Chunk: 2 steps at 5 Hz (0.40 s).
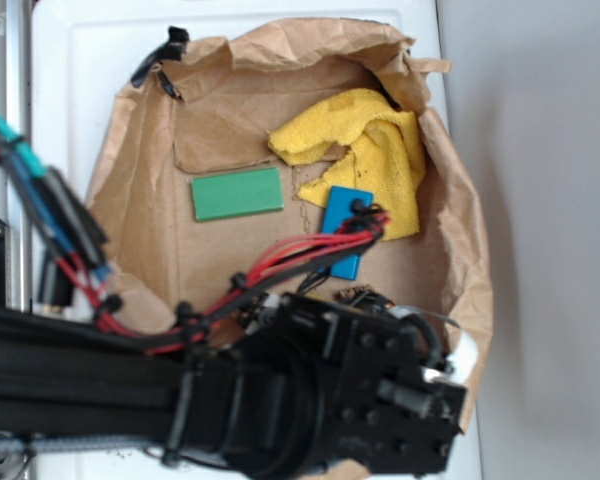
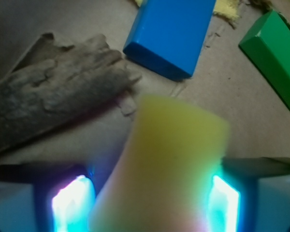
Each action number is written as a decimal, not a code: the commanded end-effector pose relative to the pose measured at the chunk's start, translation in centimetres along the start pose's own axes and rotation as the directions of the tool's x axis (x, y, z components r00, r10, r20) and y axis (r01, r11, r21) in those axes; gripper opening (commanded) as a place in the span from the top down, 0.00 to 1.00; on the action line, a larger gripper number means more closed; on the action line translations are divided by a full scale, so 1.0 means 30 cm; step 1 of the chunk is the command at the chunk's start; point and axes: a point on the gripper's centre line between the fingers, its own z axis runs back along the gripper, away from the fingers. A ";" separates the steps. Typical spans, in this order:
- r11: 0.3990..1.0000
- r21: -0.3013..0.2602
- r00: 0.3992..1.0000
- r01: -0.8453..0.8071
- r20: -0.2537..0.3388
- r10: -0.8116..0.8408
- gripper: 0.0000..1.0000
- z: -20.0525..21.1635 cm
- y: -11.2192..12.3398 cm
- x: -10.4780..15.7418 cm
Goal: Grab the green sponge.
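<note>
while hand (image 2: 150, 203) grips yellow sponge (image 2: 162, 164), green sponge (image 1: 237, 193) apart

Bright, washed-out overhead view — wrist foreground blurred, cyan glare.

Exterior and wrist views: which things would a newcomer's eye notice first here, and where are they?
In the exterior view, the crumpled yellow cloth stands out at the back of the brown cardboard tray, with the green sponge lying flat to its left and the blue block partly behind red cables. In the wrist view, a blurred yellow object sits between the hand's glowing fingers.
</note>
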 end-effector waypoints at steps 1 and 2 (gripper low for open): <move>0.989 -0.147 1.000 0.022 -0.017 -0.024 1.00 0.104 -0.028 0.087; 0.958 -0.287 0.999 0.021 0.031 -0.013 1.00 0.262 0.064 0.113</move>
